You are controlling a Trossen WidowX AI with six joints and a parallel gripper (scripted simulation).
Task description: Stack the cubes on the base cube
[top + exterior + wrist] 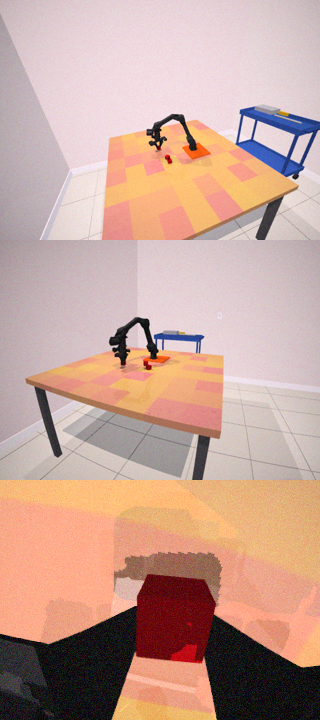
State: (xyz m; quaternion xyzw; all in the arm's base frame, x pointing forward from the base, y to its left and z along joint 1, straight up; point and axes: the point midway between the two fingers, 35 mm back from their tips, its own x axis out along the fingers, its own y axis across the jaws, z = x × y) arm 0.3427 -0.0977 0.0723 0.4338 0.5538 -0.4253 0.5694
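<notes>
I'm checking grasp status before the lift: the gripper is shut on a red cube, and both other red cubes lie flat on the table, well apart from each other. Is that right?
Not quite. The gripper is shut on a red cube, but the other two are not apart: in the exterior view one red cube sits on the corner of the base cube, touching it.

There are three red cubes: one [158, 147] in the end effector [157, 146], two [167, 156] [169, 161] on the table [180, 196]. One arm [178, 119], one orange plate [202, 155] and one blue cart [294, 152] complete the count.
</notes>
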